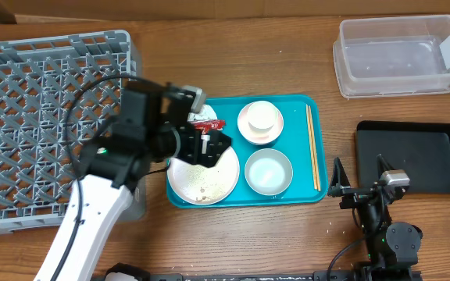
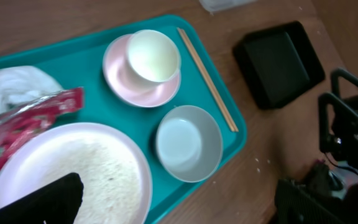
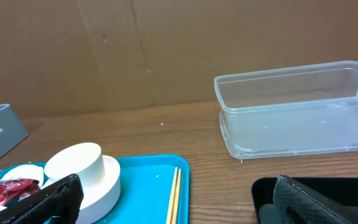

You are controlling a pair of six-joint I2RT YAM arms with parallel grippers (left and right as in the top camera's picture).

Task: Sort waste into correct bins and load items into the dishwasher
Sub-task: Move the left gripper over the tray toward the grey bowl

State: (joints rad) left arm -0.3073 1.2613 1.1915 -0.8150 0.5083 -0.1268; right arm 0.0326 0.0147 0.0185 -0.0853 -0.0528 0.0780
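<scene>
The large white plate [image 1: 209, 181] lies on the teal tray's left half with rice grains [image 2: 104, 165] spread over it. A crumpled red wrapper [image 2: 33, 118] and a white tissue [image 2: 17, 84] lie just behind it. My left gripper [image 1: 212, 147] hangs open over the plate, holding nothing. The small white cup [image 2: 153, 55] stands in the pinkish bowl [image 2: 120, 81], the grey-blue bowl [image 2: 188, 142] is in front, and the chopsticks [image 1: 312, 148] lie along the tray's right side. My right gripper [image 1: 359, 178] is open beside the black tray [image 1: 412, 156]. The clear tub [image 1: 401, 55] is at the back right and the grey dish rack [image 1: 45, 117] at the left.
The teal serving tray [image 1: 237, 199] sits mid-table between rack and bins. A few loose grains [image 2: 258, 163] lie on the wood by its corner. In the right wrist view a brown cardboard wall [image 3: 166, 50] stands behind the table.
</scene>
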